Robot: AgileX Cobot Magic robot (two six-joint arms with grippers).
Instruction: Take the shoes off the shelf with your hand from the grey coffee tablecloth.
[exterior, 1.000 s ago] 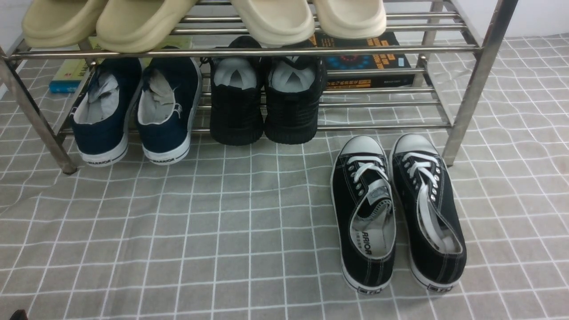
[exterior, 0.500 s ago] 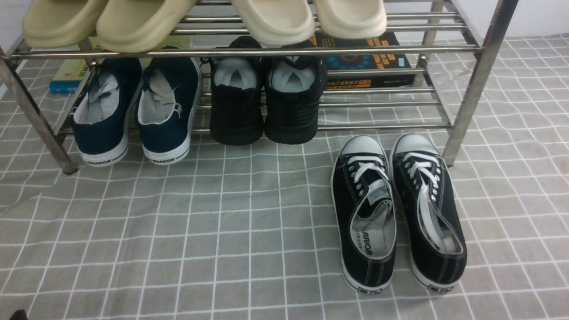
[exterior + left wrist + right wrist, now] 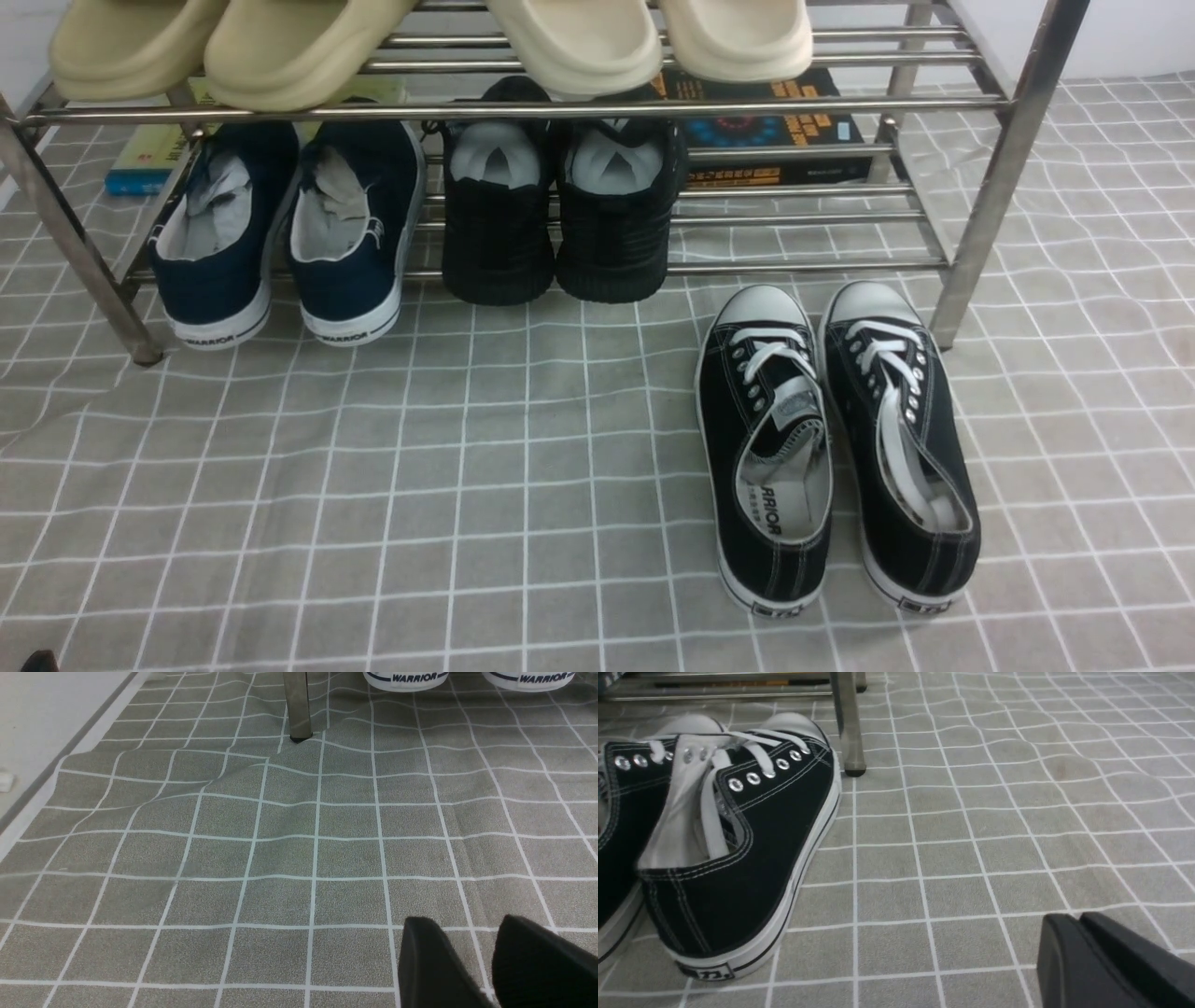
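The black canvas shoes stand side by side on the grey coffee tablecloth [image 3: 467, 467], in front of the shelf's right end, toes toward the shelf: one shoe [image 3: 766, 448] and the other [image 3: 901, 439]. The shelf [image 3: 523, 109] is a two-tier steel tube rack behind them. In the right wrist view the nearer shoe [image 3: 738, 858] lies apart from my right gripper [image 3: 1078, 919], which is shut and empty over the cloth. My left gripper [image 3: 467, 925] is open and empty, low over bare cloth near the shelf's left leg [image 3: 297, 704]. Only the tip of my left gripper shows in the front view.
A navy pair [image 3: 280, 233] and an all-black knit pair [image 3: 560, 215] sit on the lower tier, beige slippers [image 3: 299, 47] on the upper. Books [image 3: 775, 121] lie behind the shelf. The shelf's right leg [image 3: 847, 723] stands beside the shoes' toes.
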